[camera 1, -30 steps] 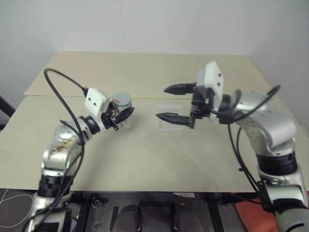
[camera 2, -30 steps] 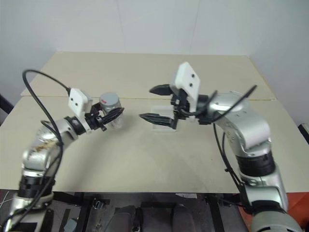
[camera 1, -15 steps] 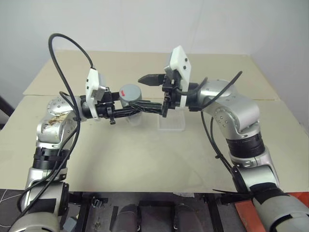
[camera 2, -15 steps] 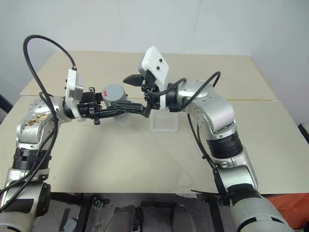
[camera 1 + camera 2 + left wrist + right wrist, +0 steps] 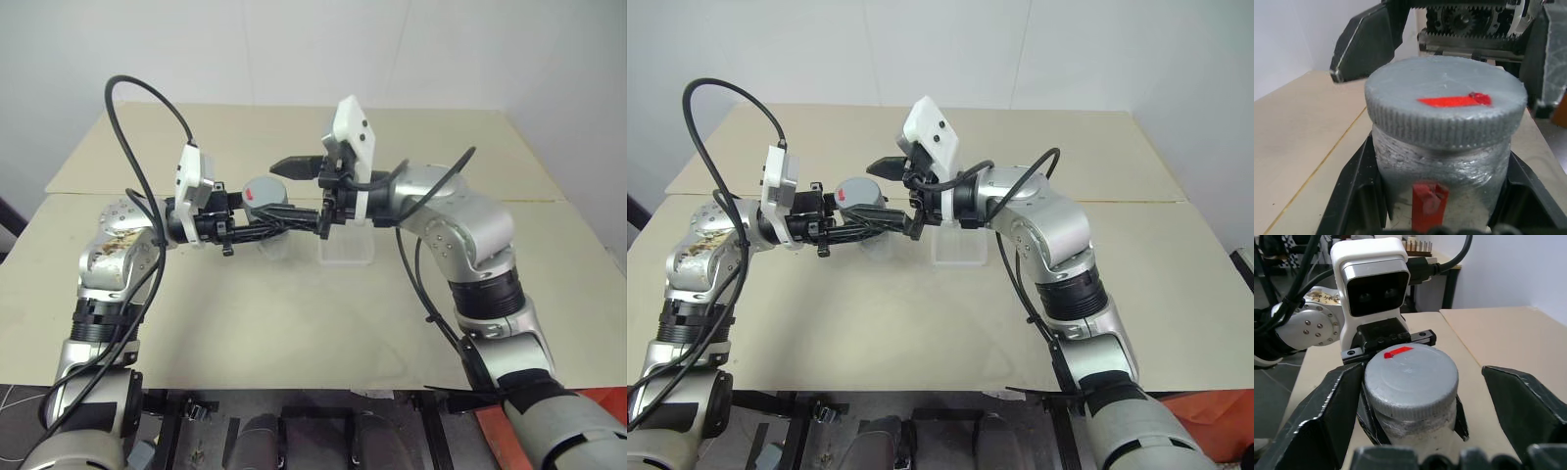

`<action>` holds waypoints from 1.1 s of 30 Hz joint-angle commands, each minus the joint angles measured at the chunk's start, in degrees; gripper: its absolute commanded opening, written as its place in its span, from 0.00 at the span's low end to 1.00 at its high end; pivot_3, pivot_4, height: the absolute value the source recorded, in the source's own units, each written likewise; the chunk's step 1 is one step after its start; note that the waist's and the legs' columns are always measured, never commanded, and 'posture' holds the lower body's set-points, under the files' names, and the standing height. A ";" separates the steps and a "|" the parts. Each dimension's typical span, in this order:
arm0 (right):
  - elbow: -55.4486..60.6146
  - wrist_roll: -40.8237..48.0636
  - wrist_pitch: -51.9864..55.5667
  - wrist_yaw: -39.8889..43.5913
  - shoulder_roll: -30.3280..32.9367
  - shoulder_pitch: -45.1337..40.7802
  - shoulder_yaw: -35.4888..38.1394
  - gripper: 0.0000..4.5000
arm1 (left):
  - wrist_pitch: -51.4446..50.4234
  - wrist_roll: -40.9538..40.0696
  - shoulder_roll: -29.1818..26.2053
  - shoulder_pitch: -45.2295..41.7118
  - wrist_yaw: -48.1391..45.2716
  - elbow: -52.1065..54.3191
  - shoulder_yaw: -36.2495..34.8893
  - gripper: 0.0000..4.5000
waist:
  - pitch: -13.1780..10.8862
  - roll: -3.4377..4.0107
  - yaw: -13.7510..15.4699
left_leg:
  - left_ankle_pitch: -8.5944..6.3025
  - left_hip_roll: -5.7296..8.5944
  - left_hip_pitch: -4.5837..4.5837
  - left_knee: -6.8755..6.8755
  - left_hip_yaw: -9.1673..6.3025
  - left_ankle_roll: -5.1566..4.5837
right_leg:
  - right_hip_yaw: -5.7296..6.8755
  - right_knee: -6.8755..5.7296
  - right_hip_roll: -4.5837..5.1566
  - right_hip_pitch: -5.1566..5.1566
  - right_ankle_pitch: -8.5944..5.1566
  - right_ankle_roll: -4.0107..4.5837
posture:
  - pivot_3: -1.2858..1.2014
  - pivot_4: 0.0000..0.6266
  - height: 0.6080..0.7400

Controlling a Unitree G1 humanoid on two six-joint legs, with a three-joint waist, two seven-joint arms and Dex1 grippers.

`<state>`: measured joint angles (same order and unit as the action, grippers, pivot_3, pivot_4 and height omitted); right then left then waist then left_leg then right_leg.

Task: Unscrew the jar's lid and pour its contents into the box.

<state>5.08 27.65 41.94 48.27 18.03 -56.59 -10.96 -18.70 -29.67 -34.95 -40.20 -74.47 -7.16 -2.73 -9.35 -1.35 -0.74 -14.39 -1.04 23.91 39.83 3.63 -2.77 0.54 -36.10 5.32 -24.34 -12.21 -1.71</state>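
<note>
Now, nearest to me, I see the bare front stretch of the table (image 5: 294, 323). Just above it, both of my arms meet in mid-air over the table's middle.

My left claw (image 5: 279, 222) reaches in from the left, pointing roughly level to the right. It is clamped tight around the body of the jar (image 5: 1442, 174), with a black finger (image 5: 1354, 196) pressed against each side of the glass. The jar is upright, lifted off the table, and the lid (image 5: 1445, 105) is on it, its red mark facing up.

My right claw (image 5: 1410, 401) comes in from the right, pointing roughly level to the left, straight at the jar. Its jaws are partly open and straddle the lid. In the right wrist view one finger (image 5: 1327, 416) sits right against the lid's side, while the other finger (image 5: 1525, 406) stands clearly apart from it, so I have no grip on the lid. I cannot make out the contents through the jar's wall.

Just beyond and to the right of the jar, the box (image 5: 347, 250) lies flat on the table, under my right wrist.

Farther back, the table runs on to a plain pale wall (image 5: 294, 49).
</note>
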 commanded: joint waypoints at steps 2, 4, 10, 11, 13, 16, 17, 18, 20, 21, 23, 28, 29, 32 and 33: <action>-0.71 0.12 -0.67 0.86 -0.72 -2.24 0.59 0.64 | 0.15 -2.43 -0.42 -2.69 -1.24 2.64 -1.52 0.45 | 0.00 0.00 -0.02 | 0.00 0.00 0.00 0.00 0.00 0.00 | 0.00 0.00 -0.01 -0.01 0.00 0.00 | 0.52 0.24 1.00; -1.44 0.50 -0.99 1.88 -0.84 -2.56 0.82 0.61 | -0.89 -3.49 -0.65 -3.12 -1.84 3.34 -1.92 0.45 | 0.00 0.00 -0.01 | 0.00 -0.01 0.00 0.00 0.00 0.00 | 0.00 0.00 0.00 0.00 0.00 0.00 | 0.52 0.24 1.00; -6.29 3.01 -4.57 13.12 0.38 -3.80 0.99 0.61 | -4.01 -6.36 -3.20 -3.80 -7.79 4.12 -1.47 0.45 | -0.01 0.01 -0.09 | 0.00 0.00 0.00 -0.01 0.00 0.00 | 0.00 0.00 -0.02 0.00 0.00 0.00 | 0.52 0.24 1.00; -7.92 3.20 -6.16 16.69 0.70 -4.27 0.59 0.61 | -5.61 -7.83 -3.60 -3.99 -9.40 4.61 -1.54 0.45 | -0.01 0.01 -0.10 | 0.00 -0.01 0.00 0.00 0.00 0.00 | 0.00 0.00 -0.03 0.00 0.00 0.00 | 0.52 0.24 1.00; -12.23 3.19 -10.28 25.74 1.37 -5.78 -0.83 0.61 | -8.31 -10.19 -4.13 -4.62 -12.15 5.66 -1.31 0.45 | -0.01 0.02 -0.10 | 0.00 -0.01 0.01 0.00 0.00 -0.01 | 0.00 0.00 -0.04 0.01 0.00 -0.01 | 0.52 0.24 1.00; -18.49 2.21 -14.42 35.43 0.84 -8.65 -2.81 0.61 | -10.96 -11.81 -5.01 -4.69 -15.61 7.95 0.04 0.45 | -0.02 0.02 -0.11 | 0.00 -0.01 0.00 0.00 -0.01 0.00 | 0.01 0.02 -0.04 0.02 -0.01 -0.01 | 0.52 0.24 1.00; -20.55 1.67 -15.72 37.51 0.13 -9.69 -3.38 0.61 | -11.83 -12.39 -5.43 -4.39 -16.80 9.05 0.63 0.45 | -0.01 0.03 -0.15 | 0.00 -0.01 0.00 0.01 -0.01 0.00 | 0.00 0.01 -0.04 0.01 -0.01 -0.01 | 0.52 0.24 1.00; -22.40 0.87 -17.49 39.10 -0.62 -10.48 -3.96 0.61 | -11.82 -12.90 -6.00 -3.93 -17.51 10.09 1.40 0.45 | -0.02 0.03 -0.17 | 0.00 -0.02 0.00 0.00 -0.01 0.00 | 0.00 0.00 -0.05 0.01 -0.01 -0.01 | 0.52 0.24 1.00; -26.26 -1.17 -21.37 40.82 -2.44 -11.81 -4.93 0.61 | -10.51 -12.95 -6.71 -3.17 -18.03 11.35 2.82 0.45 | -0.02 0.03 -0.40 | 0.00 -0.03 0.00 0.00 -0.01 0.00 | -0.01 -0.02 -0.07 -0.02 -0.01 -0.01 | 0.52 0.24 1.00; -27.95 -2.13 -23.06 41.18 -3.21 -12.35 -5.22 0.61 | -10.07 -12.78 -6.60 -3.04 -18.03 11.42 2.97 0.45 | -0.02 0.04 -0.46 | 0.00 -0.04 0.00 -0.01 -0.01 0.01 | -0.02 -0.02 -0.07 -0.04 -0.01 -0.01 | 0.52 0.24 1.00; -30.88 -3.99 -26.49 39.98 -4.68 -13.13 -5.24 0.61 | -10.21 -12.28 -5.62 -3.11 -17.73 11.12 2.42 0.45 | -0.03 0.05 -0.44 | 0.01 -0.04 -0.01 -0.01 -0.01 0.02 | -0.02 -0.05 -0.07 -0.05 -0.01 -0.01 | 0.52 0.24 1.00; -29.53 -3.91 -27.61 37.08 -4.54 -11.82 -3.30 0.82 | -9.34 -11.08 -4.80 -2.08 -16.27 10.43 1.10 0.45 | -0.03 0.05 0.11 | 0.02 -0.01 -0.01 0.00 -0.02 0.03 | 0.00 -0.06 -0.03 -0.03 -0.01 -0.01 | 0.52 0.24 1.00; -27.78 -3.69 -26.85 35.54 -3.92 -10.76 -2.40 0.88 | -9.01 -10.66 -4.67 -1.86 -15.73 9.92 0.59 0.45 | -0.04 0.05 0.22 | 0.01 -0.01 0.00 0.00 -0.02 0.03 | 0.02 -0.05 -0.02 -0.01 -0.01 -0.01 | 0.52 0.24 1.00; -22.73 -3.13 -23.60 30.35 -1.76 -7.33 0.85 0.99 | -7.83 -9.57 -4.48 -1.66 -14.65 8.46 -0.49 0.45 | -0.04 0.04 0.29 | 0.02 0.00 0.11 0.03 -0.08 0.03 | 0.09 -0.04 0.00 -0.03 -0.01 -0.01 | 0.52 0.24 1.00; -20.46 -2.85 -22.52 28.89 -0.58 -5.85 1.95 0.99 | -7.45 -9.33 -4.57 -1.64 -14.30 7.95 -0.79 0.45 | -0.04 0.05 0.28 | 0.02 0.00 0.11 0.03 -0.08 0.04 | 0.08 -0.06 0.00 -0.05 -0.01 -0.01 | 0.52 0.24 1.00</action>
<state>-17.60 26.01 17.44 81.77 15.53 -63.64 -11.32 -28.27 -37.35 -39.83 -40.39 -88.15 -1.06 -1.27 -9.39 -1.31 -0.46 -14.36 -1.05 24.02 39.84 3.54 -2.71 0.62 -36.16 5.32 -24.40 -12.22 -1.72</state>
